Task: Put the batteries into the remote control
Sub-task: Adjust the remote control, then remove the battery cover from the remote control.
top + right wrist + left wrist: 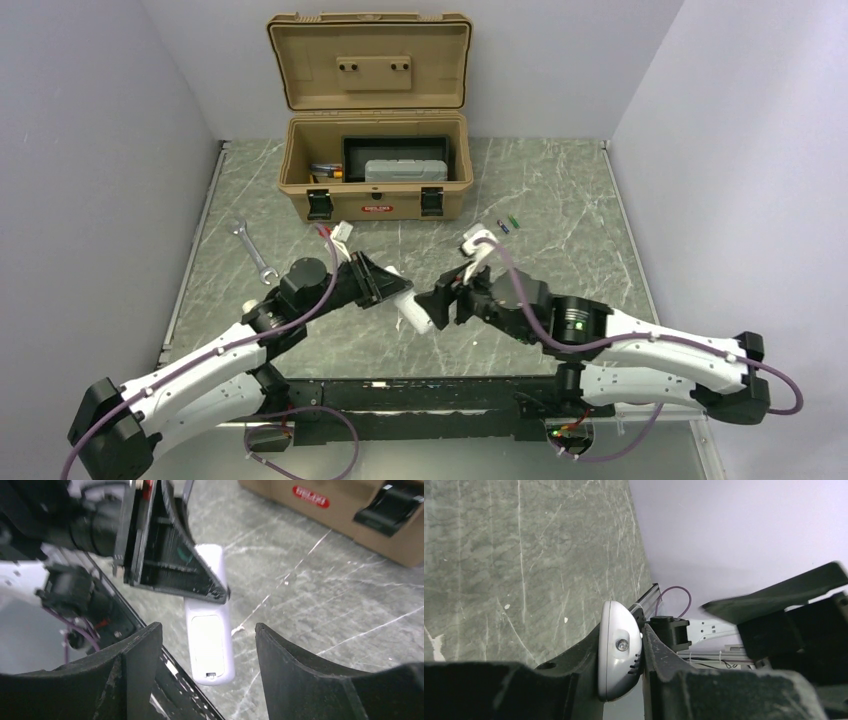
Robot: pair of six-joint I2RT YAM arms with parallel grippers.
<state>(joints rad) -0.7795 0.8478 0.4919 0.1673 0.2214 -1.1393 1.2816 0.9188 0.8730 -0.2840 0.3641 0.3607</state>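
The left jaws are clamped narrow on one end of the slim white plastic remote control (620, 652). Its rounded tip, with a small clear bulb, pokes out between the two black fingers toward the left wrist camera. The remote control is held above the grey marbled desk (570, 250), in front of the open tan plastic toolbox (372, 205) and well apart from it. It sits roughly level with the middle of the toolbox's front wall, and its free end slants away from the toolbox toward the arms' bases. Its back faces the right wrist camera and shows the outline of a rectangular panel with a small catch near the free end. The right jaws stand wide and grip nothing. They face that free end from the right, just beside it; whether they touch it cannot be told. The two tiny cylindrical batteries (506, 225), one dark purple and one green, lie together on the desk near the toolbox's right front corner. A silver metal wrench (251, 250) lies on the desk off the toolbox's left front corner. Inside the toolbox, a grey plastic case (404, 170) sits in a black tray (395, 142).
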